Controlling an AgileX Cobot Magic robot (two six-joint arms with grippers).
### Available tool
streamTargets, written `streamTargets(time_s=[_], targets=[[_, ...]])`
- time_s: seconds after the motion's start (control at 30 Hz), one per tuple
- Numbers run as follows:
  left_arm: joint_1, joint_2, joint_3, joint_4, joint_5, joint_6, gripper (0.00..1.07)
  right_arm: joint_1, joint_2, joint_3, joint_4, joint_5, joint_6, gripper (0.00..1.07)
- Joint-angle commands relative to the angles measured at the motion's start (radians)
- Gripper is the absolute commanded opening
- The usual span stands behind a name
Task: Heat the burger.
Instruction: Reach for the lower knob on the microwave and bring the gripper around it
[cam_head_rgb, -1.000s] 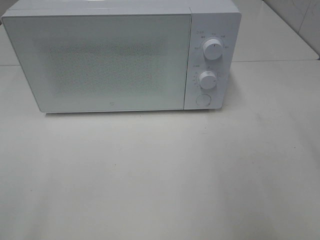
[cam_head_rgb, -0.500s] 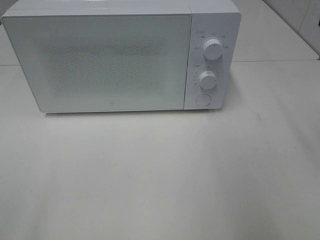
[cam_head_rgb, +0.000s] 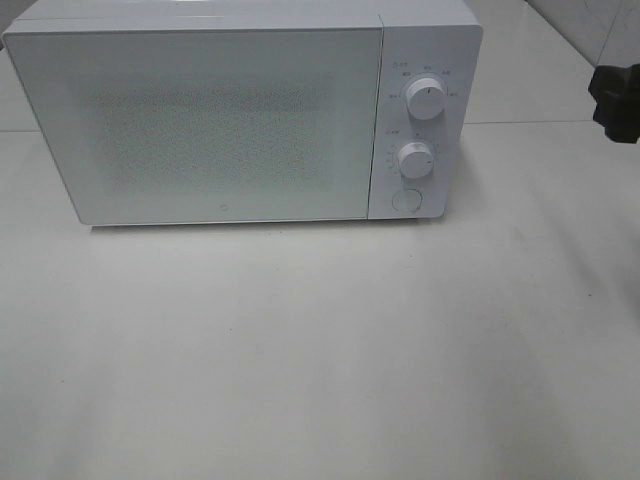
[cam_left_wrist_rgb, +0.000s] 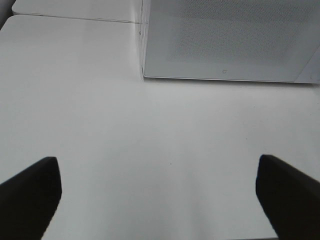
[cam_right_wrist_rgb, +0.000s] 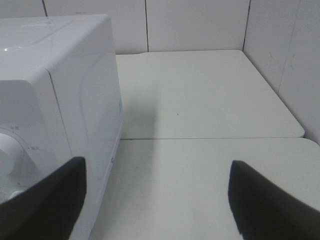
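The burger is out of view in every frame. A white microwave (cam_head_rgb: 200, 120) stands at the back of the table with its door shut; its frosted window shows nothing inside. My left gripper (cam_left_wrist_rgb: 160, 200) hangs open over bare table in front of the microwave's (cam_left_wrist_rgb: 225, 40) lower left corner, holding nothing. My right gripper (cam_right_wrist_rgb: 157, 205) is open and empty beside the right side of the microwave (cam_right_wrist_rgb: 60, 90). A dark part of the right arm (cam_head_rgb: 617, 100) shows at the right edge of the exterior high view.
The control panel carries two round knobs (cam_head_rgb: 427, 100) (cam_head_rgb: 415, 158) and a round button (cam_head_rgb: 405, 199) below them. White table (cam_head_rgb: 320, 340) stretches in front. A tiled wall (cam_right_wrist_rgb: 200, 25) closes off the back and right.
A dark part of the right arm has come into the exterior high view at the right edge. The microwave has not moved.
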Motion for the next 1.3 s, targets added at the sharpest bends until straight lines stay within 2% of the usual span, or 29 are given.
streamTargets(time_s=[0.03,0.13,0.23,0.3,0.33,0.37,0.43,0.47,0.5,0.53,0.6,0.67,0.77,0.83,0.93,1.3], targets=[[0.004,-0.015,0.001,-0.009,-0.011,-0.008,0.98,0.000,0.026,0.047,0.058,-0.133,-0.043,0.76],[0.004,-0.015,0.001,-0.009,-0.011,-0.008,0.98,0.007,0.040,0.071,0.092,-0.179,-0.058,0.76],[0.004,-0.015,0.001,-0.009,-0.011,-0.008,0.98,0.055,0.052,0.095,0.157,-0.240,-0.105,0.76],[0.004,-0.015,0.001,-0.009,-0.011,-0.008,0.98,0.135,0.070,0.101,0.254,-0.264,-0.195,0.76],[0.004,-0.015,0.001,-0.009,-0.011,-0.008,0.98,0.135,0.070,0.101,0.254,-0.264,-0.195,0.76],[0.004,-0.015,0.001,-0.009,-0.011,-0.008,0.98,0.192,0.087,0.101,0.318,-0.277,-0.252,0.76],[0.004,-0.015,0.001,-0.009,-0.011,-0.008,0.98,0.216,0.096,0.101,0.347,-0.286,-0.281,0.76],[0.004,-0.015,0.001,-0.009,-0.011,-0.008,0.98,0.273,0.124,0.101,0.408,-0.317,-0.319,0.76],[0.004,-0.015,0.001,-0.009,-0.011,-0.008,0.98,0.273,0.124,0.101,0.408,-0.317,-0.319,0.76],[0.004,-0.015,0.001,-0.009,-0.011,-0.008,0.98,0.326,0.151,0.101,0.454,-0.352,-0.337,0.76],[0.004,-0.015,0.001,-0.009,-0.011,-0.008,0.98,0.351,0.167,0.100,0.475,-0.373,-0.344,0.76],[0.004,-0.015,0.001,-0.009,-0.011,-0.008,0.98,0.440,0.236,0.100,0.531,-0.464,-0.344,0.76],[0.004,-0.015,0.001,-0.009,-0.011,-0.008,0.98,0.461,0.254,0.099,0.538,-0.485,-0.344,0.76],[0.004,-0.015,0.001,-0.009,-0.011,-0.008,0.98,0.532,0.325,0.098,0.580,-0.549,-0.333,0.76],[0.004,-0.015,0.001,-0.009,-0.011,-0.008,0.98,0.575,0.376,0.096,0.616,-0.587,-0.317,0.76],[0.004,-0.015,0.001,-0.009,-0.011,-0.008,0.98,0.648,0.497,0.006,0.635,-0.600,-0.301,0.76]])
